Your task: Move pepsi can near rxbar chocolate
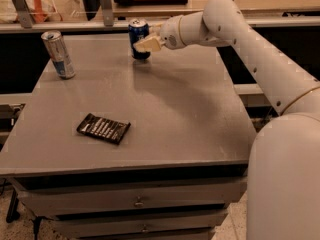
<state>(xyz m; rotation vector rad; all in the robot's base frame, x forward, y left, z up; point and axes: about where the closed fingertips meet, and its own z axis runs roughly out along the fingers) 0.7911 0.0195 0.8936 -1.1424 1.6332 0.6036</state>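
The white arm (260, 59) rises from the robot's body at the near right corner of the table (190, 124) and climbs over the right edge. It bends at an elbow above the far edge. From there the forearm runs leftward and slightly downward, along the far edge, to the wrist.

The gripper (147, 44) sits at the end of it, near the middle of the far edge, pressed up against the right side of the pepsi can (138, 34). Its pale tip overlaps the can's lower front. The gripper is clamped on the can.

The pepsi can stands upright close to the far edge, about midway along it, its silver top showing above the gripper.

The chocolate bar (103, 128) lies flat toward the near left corner, well apart from the can, turned slightly askew to the table's edges. A slim silver-and-blue can (58, 54) stands upright near the far left corner. Below the tabletop are drawers (135, 201).
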